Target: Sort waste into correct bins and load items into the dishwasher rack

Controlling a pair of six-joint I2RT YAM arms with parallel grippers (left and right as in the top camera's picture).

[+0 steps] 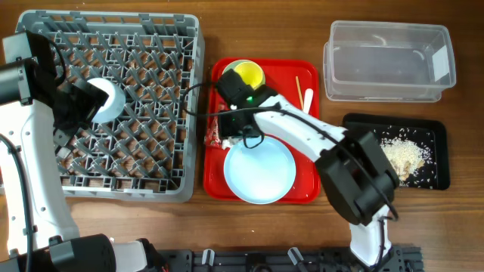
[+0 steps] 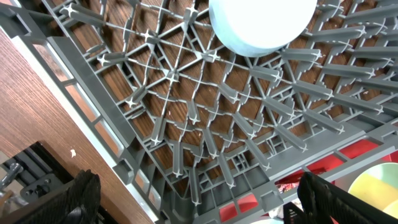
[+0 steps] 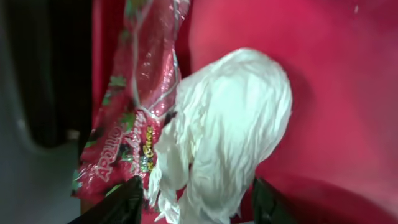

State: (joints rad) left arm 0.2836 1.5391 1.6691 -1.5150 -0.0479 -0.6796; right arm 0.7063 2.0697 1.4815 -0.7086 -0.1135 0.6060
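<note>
**Right gripper astride the tissue on the red tray**

Right gripper (image 3: 196, 194) is low over the left side of the red serving tray (image 1: 302, 75). Its fingers (image 3: 118, 202) stand on either side of the white crumpled tissue (image 3: 230, 130). Jaws are partway apart and close against the wad; cannot tell whether they pinch it.

The red-and-white snack wrapper (image 3: 134, 99) lies touching the tissue at the tray's left edge, next to the dishwasher rack (image 1: 189, 45).

Left gripper (image 2: 199, 186) hovers over the rack, jaws spread wide, nothing between them. The small white bowl (image 1: 107, 98) sits among the pegs just beside it.

Also on the red tray:
- the yellow cup (image 1: 248, 73) inside the pale green bowl (image 1: 233, 68), at the far end
- the plate (image 1: 261, 172), at the near end
- the chopsticks (image 1: 298, 89) and fork (image 1: 308, 98), along the right side

Rice scraps (image 1: 404, 155) lie in the black tray (image 1: 355, 125), with the clear tub (image 1: 386, 45) beyond it
</note>
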